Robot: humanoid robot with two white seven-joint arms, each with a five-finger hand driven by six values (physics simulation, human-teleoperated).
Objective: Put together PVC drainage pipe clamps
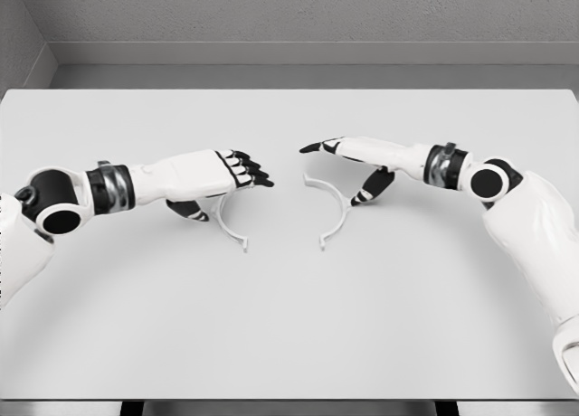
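Each robot hand, left (237, 172) and right (348, 163), hovers spread above its clamp half (230, 228), (333, 208) on the bench (289, 326), open sides facing for joining.

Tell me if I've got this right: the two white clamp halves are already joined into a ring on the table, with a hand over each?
Not quite. The head view shows the left half and the right half lying apart on the table, open sides facing each other, not joined. The left hand and right hand are indeed over them.
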